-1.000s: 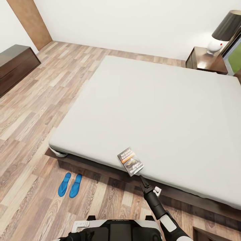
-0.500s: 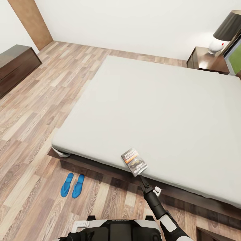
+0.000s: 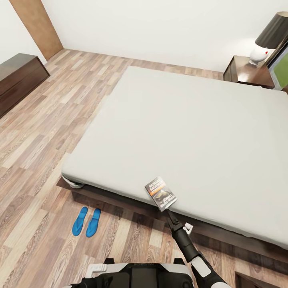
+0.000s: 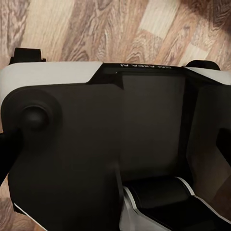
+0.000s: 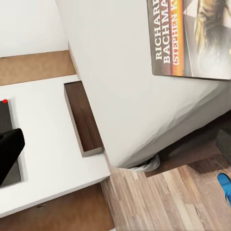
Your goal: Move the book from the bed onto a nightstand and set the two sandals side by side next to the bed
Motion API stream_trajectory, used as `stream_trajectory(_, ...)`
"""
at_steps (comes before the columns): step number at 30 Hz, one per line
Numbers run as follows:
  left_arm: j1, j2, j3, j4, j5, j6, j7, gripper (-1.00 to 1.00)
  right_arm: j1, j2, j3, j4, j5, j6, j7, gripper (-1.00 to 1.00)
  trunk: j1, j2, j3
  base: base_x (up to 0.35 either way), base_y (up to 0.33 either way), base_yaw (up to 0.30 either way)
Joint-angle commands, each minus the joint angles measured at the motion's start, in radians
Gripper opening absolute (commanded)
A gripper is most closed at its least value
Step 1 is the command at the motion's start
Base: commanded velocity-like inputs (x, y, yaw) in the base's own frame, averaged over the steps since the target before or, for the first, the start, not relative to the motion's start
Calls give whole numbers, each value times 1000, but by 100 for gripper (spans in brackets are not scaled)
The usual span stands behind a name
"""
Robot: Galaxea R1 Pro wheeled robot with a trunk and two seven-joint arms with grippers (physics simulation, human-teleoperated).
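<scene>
The book, dark with an orange band and white lettering, hangs over the near edge of the bed. My right gripper reaches up from below with its thin fingers wide open near the book's near corner. In the right wrist view the book lies close against the pale mattress. The two blue sandals lie side by side on the wood floor near the bed's left corner, and one sandal shows at the edge of the right wrist view. The nightstand stands at the bed's far right corner.
A lamp with a dark shade stands on the nightstand. A long dark dresser sits against the left wall, near a wooden door. The left wrist view looks at my own black and white body over plank floor.
Since one second ago the whole picture has shifted a little to the right, so the camera moved. The book stays near my right gripper at the bed's edge.
</scene>
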Motion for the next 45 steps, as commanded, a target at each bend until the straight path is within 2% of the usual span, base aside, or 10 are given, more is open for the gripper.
stream_trajectory(1, 0, 0, 8, 1, -11, -5, -2, 100, 0, 0, 0, 0, -8, 11, 2, 100, 4, -9, -4, 0, 0, 0)
stream_trajectory(24, 0, 0, 8, 1, -11, -3, -2, 100, 0, 0, 0, 0, -8, 11, 2, 100, 92, -170, -76, 0, 0, 0)
stream_trajectory(29, 0, 0, 8, 1, -11, -3, -2, 100, 0, 0, 0, 0, -8, 11, 2, 100, 92, -170, -76, 0, 0, 0)
stream_trajectory(45, 0, 0, 8, 1, -11, -3, -2, 100, 0, 0, 0, 0, -8, 10, 2, 100, 154, -282, -126, 0, 0, 0)
